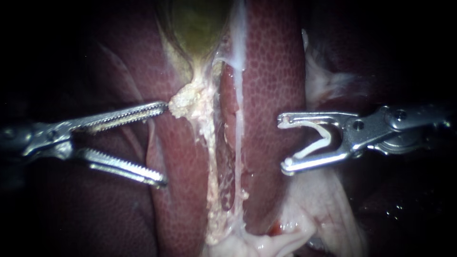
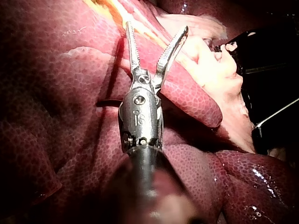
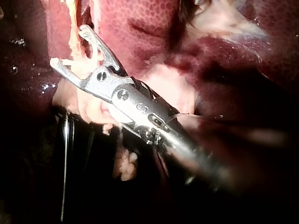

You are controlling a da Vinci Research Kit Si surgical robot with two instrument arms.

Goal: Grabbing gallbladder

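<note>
Gallbladder (image 1: 197, 24): in the endoscope view it sits at top centre, greenish-yellow, between lobes of liver (image 1: 271, 71), and narrows downward into a pale, crumbly neck. My left instrument (image 1: 165, 145) comes in low from the left. Its hand is spread wide and grips nothing. The upper toothed jaw's tip is touching or just beside the pale lump at the neck, and the lower jaw lies over liver, well below it. My right instrument (image 1: 283, 143) is over the liver on the other side, apart from the gallbladder. Its hand holds a white clip (image 1: 314, 138), whose two legs lie along the two jaws. Left wrist view: left instrument (image 2: 156, 27) with hand spread in a V above the liver surface, a yellow-white strip just ahead of the tips. Right wrist view: right instrument (image 3: 69, 45) with the clip seated in its hand, pale tissue beneath and liver ahead.
</note>
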